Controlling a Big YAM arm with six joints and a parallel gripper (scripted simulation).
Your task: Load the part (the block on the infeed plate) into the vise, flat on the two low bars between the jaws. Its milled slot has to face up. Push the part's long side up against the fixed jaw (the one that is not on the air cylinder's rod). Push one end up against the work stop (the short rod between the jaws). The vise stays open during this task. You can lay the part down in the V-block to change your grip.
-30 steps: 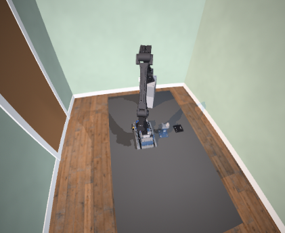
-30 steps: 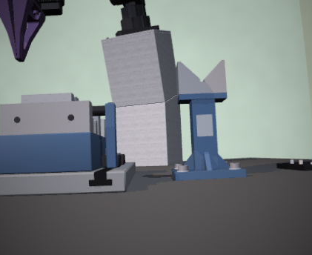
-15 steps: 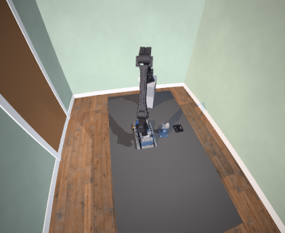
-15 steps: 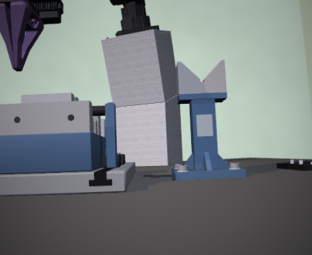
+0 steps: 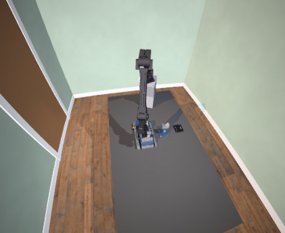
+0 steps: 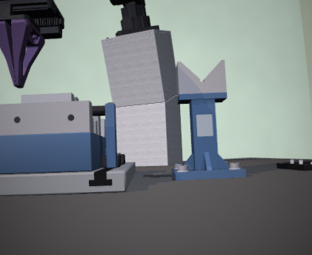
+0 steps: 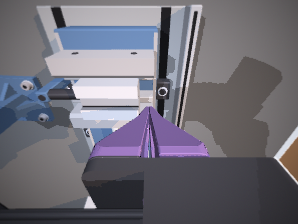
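My gripper [image 6: 19, 87] [image 7: 149, 112] is shut and empty, its purple fingertips above the vise. The pale part [image 7: 106, 90] appears to lie lengthwise between the jaws, its left end at the dark work stop rod [image 7: 61, 93]. A narrow dark line shows between its long side and the fixed jaw [image 6: 45, 119] [image 7: 102, 65]; contact is unclear. The jaw on the other side [image 7: 102, 118] is nearer my fingers. I cannot make out the slot or the low bars. The V-block [image 6: 216, 83] is empty.
The black infeed plate [image 5: 178, 128] [image 6: 301, 166] at the right bears no block, only small pale studs. The V-block's blue stand [image 5: 163, 133] [image 6: 202, 148] is beside the vise. The blue stop bracket [image 6: 110, 137] stands at the vise's side. A tall grey pedestal [image 6: 141, 135] rises behind.
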